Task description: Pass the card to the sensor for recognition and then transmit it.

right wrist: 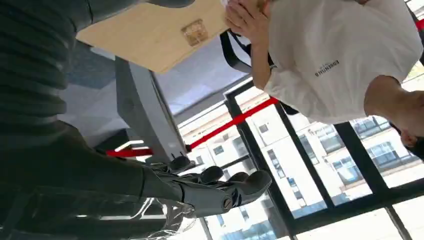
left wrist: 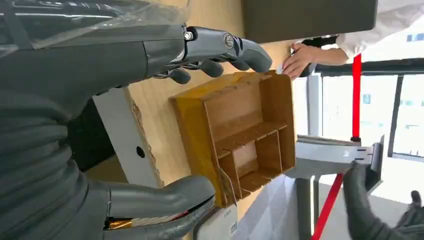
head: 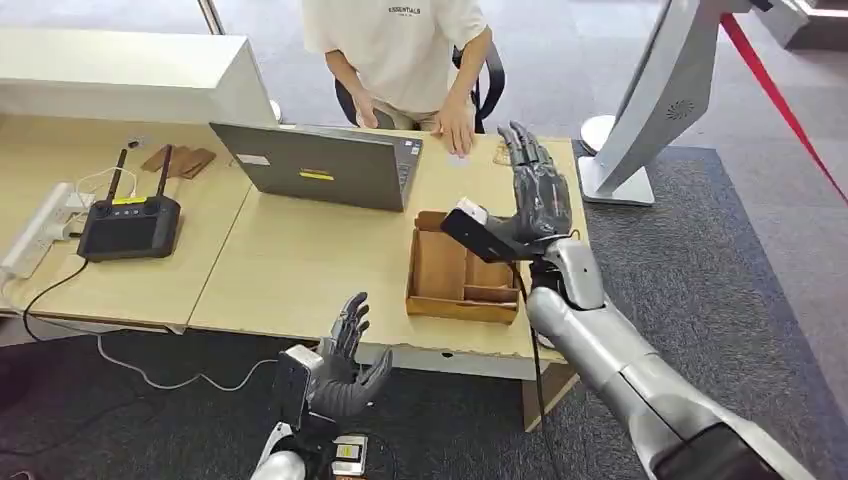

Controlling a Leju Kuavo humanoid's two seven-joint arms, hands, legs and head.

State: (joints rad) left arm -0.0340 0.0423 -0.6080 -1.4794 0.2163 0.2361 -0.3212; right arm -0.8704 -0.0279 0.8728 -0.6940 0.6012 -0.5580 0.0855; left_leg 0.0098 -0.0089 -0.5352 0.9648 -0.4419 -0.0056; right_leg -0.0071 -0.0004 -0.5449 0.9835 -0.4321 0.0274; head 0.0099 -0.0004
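My right hand [head: 538,196] is raised over the table's right end, above the wooden tray [head: 460,308], with its fingers spread and nothing in them. My left hand [head: 345,362] is raised open in front of the table's front edge, higher than the table top, and its fingers [left wrist: 225,47] frame the tray [left wrist: 200,130]. Across the table a person's hand [head: 456,130] rests by a small pale flat piece [head: 459,158], perhaps the card. A small brown square patch [head: 501,152] lies at the far right corner of the table, also in the right wrist view [right wrist: 195,32].
A grey laptop [head: 320,165] stands at the middle back with the seated person behind it. A black controller [head: 130,225] and a white power strip [head: 35,230] lie to the left. A white machine stand [head: 650,110] and red ribbon [head: 780,100] are right of the table.
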